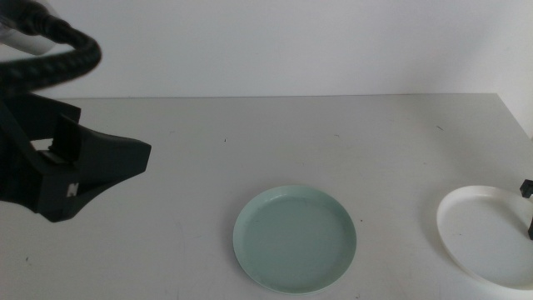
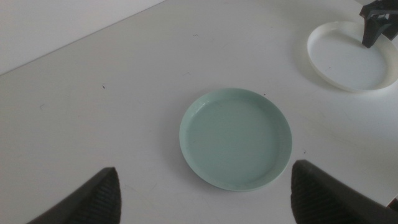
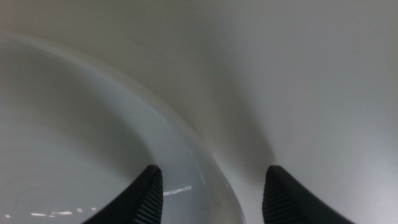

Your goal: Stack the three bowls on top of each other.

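A: Nearest on the table (image 1: pixel 250 125)?
B: The green bowl (image 1: pixel 295 239), with the white bowl (image 1: pixel 487 234) well apart at the right edge.
A: And the 2 grippers?
B: The right gripper (image 3: pixel 211 193) straddles the white bowl's rim, jaws apart. The left gripper (image 2: pixel 205 193) hangs wide open high to the left of the green bowl.

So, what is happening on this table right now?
Two robot arms are working at stacking bowls, and nothing is stacked yet. The mint green bowl lies alone in the middle of the table, untouched. The left gripper hangs high to the left of it with its fingers spread wide. The right gripper is down at the rim of the white bowl on the right side, one finger inside the rim and one outside, not closed. Only two bowls are in view.
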Robot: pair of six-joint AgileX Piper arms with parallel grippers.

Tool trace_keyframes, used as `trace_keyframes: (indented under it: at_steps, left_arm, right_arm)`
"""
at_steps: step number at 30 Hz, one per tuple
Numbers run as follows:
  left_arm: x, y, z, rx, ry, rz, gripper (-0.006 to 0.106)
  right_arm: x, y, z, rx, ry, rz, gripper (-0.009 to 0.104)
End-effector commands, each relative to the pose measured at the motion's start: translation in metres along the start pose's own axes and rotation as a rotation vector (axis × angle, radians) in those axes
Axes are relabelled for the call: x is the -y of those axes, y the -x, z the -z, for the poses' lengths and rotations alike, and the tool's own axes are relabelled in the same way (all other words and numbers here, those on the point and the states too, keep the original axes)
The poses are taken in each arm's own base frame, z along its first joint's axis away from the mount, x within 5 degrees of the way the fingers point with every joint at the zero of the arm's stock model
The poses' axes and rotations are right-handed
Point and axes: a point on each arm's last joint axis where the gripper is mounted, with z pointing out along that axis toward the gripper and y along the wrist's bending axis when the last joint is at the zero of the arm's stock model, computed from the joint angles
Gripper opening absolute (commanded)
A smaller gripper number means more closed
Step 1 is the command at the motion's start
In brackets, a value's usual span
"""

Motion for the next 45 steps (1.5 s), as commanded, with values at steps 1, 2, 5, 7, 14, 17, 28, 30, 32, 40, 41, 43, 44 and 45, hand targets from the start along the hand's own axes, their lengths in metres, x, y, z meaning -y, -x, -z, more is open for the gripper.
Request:
trace_keyframes:
  at_steps: [1,2,5,7,14,17,28,30,32,40,41,43,44,45]
  left_arm:
    - [0.001,0.012,0.006,0.094,-0.003,0.005,0.105]
    - [0.001,0.012,0.006,0.094,-0.003,0.005,0.105]
    - [0.001,0.012,0.006,0.094,-0.003,0.005,0.105]
    - [0.001,0.012,0.006,0.094,-0.003,0.005,0.105]
    - [0.001,0.012,0.006,0.094,-0.003,0.005,0.105]
    - [0.001,0.011,0.006,0.094,-0.003,0.005,0.105]
    - [0.001,0.012,0.006,0.095,-0.003,0.005,0.105]
    - [0.001,0.012,0.006,0.095,-0.003,0.005,0.105]
    - [0.001,0.012,0.006,0.095,-0.003,0.005,0.105]
    - [0.001,0.012,0.006,0.095,-0.003,0.005,0.105]
    - [0.001,0.012,0.006,0.095,-0.003,0.005,0.105]
    - [0.001,0.012,0.006,0.095,-0.003,0.005,0.105]
    - [0.001,0.012,0.006,0.095,-0.003,0.005,0.105]
    - [0.001,0.012,0.006,0.095,-0.003,0.005,0.105]
  right_arm:
    - [0.002,0.002,0.02,0.062,0.0,0.01,0.037]
    - [0.002,0.003,0.018,0.06,0.0,0.009,0.035]
    - [0.002,0.004,0.014,0.056,-0.001,0.009,0.029]
    - [0.003,0.005,0.013,0.057,-0.002,0.009,0.024]
    - [0.002,0.003,0.017,0.056,0.0,0.009,-0.001]
    - [0.0,0.0,0.025,0.076,0.012,0.006,-0.001]
    - [-0.035,-0.033,0.107,0.318,0.208,0.021,-0.001]
    - [-0.05,-0.041,0.117,0.347,0.241,0.07,-0.001]
    - [-0.068,-0.048,0.126,0.369,0.264,0.126,-0.001]
    - [-0.154,-0.072,0.124,0.358,0.283,0.362,-0.001]
    - [-0.165,-0.076,0.122,0.362,0.287,0.389,-0.001]
    - [-0.184,-0.083,0.119,0.366,0.297,0.423,-0.001]
    - [-0.194,-0.086,0.115,0.36,0.3,0.439,-0.001]
    - [-0.202,-0.089,0.113,0.356,0.304,0.45,-0.001]
